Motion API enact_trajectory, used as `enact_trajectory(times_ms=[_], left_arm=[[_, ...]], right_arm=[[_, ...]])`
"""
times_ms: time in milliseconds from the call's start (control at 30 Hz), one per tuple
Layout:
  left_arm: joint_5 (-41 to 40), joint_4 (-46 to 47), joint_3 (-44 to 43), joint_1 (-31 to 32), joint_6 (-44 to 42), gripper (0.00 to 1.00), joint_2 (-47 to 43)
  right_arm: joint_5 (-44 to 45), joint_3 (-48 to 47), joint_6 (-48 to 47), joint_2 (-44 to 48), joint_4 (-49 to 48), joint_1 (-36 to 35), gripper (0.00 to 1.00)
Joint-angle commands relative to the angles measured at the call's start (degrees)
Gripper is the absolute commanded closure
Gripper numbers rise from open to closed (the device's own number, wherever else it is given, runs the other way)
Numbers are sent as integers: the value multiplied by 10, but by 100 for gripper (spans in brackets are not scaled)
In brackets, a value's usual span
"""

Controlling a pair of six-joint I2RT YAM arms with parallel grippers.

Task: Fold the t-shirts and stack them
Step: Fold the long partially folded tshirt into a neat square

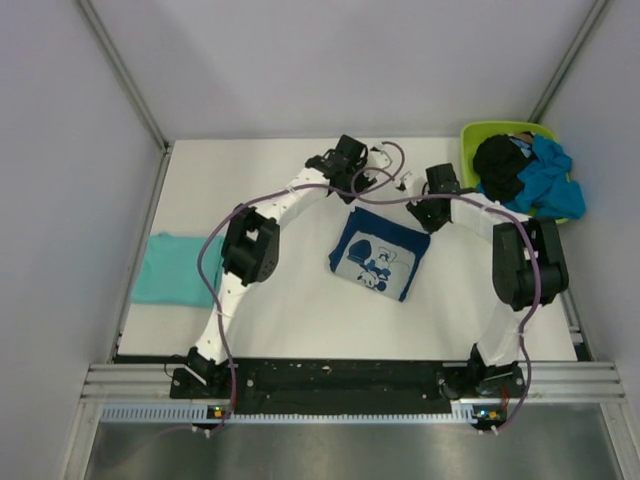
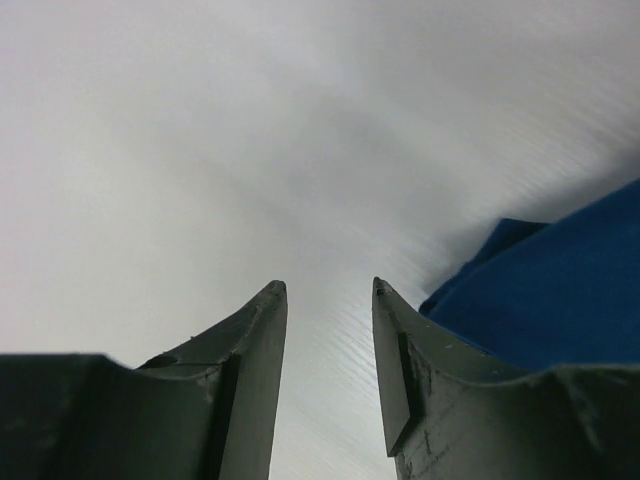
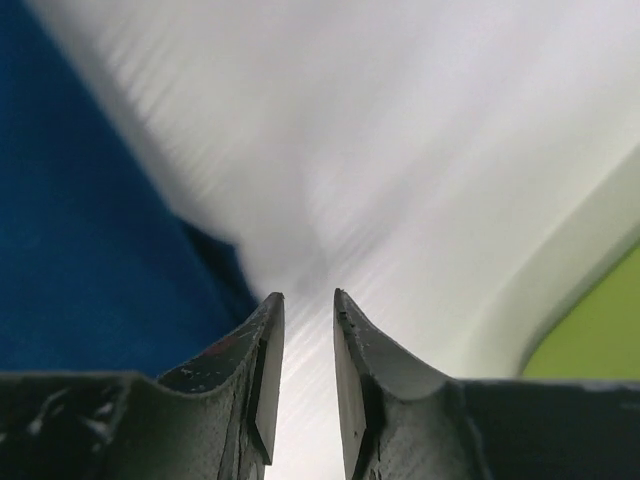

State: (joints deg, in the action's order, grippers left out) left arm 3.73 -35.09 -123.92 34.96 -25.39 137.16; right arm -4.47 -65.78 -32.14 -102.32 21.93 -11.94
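Observation:
A dark navy t-shirt [image 1: 378, 252] with a pale print lies folded at the table's middle. It shows at the right of the left wrist view [image 2: 560, 290] and at the left of the right wrist view [image 3: 80, 250]. A light teal t-shirt [image 1: 168, 268] lies folded at the left edge. A black t-shirt [image 1: 500, 165] and a bright blue one [image 1: 545, 180] are bundled in the lime-green tub [image 1: 480, 132]. My left gripper [image 1: 362, 190] [image 2: 330, 290] is open and empty, just behind the navy shirt's far left corner. My right gripper [image 1: 425, 212] [image 3: 308, 295] is narrowly open and empty at its far right corner.
The lime-green tub stands at the back right corner; its wall shows at the right of the right wrist view [image 3: 600, 340]. Grey walls enclose the table on three sides. Purple cables loop over both arms above the navy shirt.

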Motion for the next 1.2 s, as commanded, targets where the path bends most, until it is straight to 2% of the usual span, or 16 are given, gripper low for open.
enact_trajectory(times_ms=[0, 100, 167, 233, 333, 467, 567, 667, 767, 933, 1033, 1167], left_arm=[[-53, 14, -43, 7, 7, 55, -3], [-16, -17, -35, -1, 42, 55, -53], [37, -20, 27, -4, 75, 57, -115], [104, -3, 129, -2, 89, 62, -179], [223, 28, 250, 2, 124, 78, -244], [290, 39, 338, 10, 171, 80, -253], [270, 63, 376, 13, 190, 82, -246], [227, 56, 389, 12, 211, 85, -232], [210, 78, 429, 7, 228, 84, -235], [200, 103, 492, 1, 246, 83, -268], [197, 102, 511, 2, 250, 81, -286], [227, 95, 502, 1, 225, 74, -324]], right_arm=[[131, -99, 105, -20, -29, 10, 73], [136, -170, 194, 7, 49, 9, 73], [101, -167, 278, 52, 84, 7, 68], [25, -118, 351, 109, 88, 4, 66], [-50, -15, 422, 172, 63, -18, 69], [-94, 97, 486, 204, -12, -44, 73], [-80, 155, 513, 194, -65, -42, 77], [-59, 162, 510, 154, -66, -34, 78], [-52, 145, 498, 101, -67, -19, 78], [-29, 88, 474, 46, -58, 7, 77], [-47, 21, 446, -8, -39, 9, 76], [-41, -58, 427, -41, -6, 9, 74]])
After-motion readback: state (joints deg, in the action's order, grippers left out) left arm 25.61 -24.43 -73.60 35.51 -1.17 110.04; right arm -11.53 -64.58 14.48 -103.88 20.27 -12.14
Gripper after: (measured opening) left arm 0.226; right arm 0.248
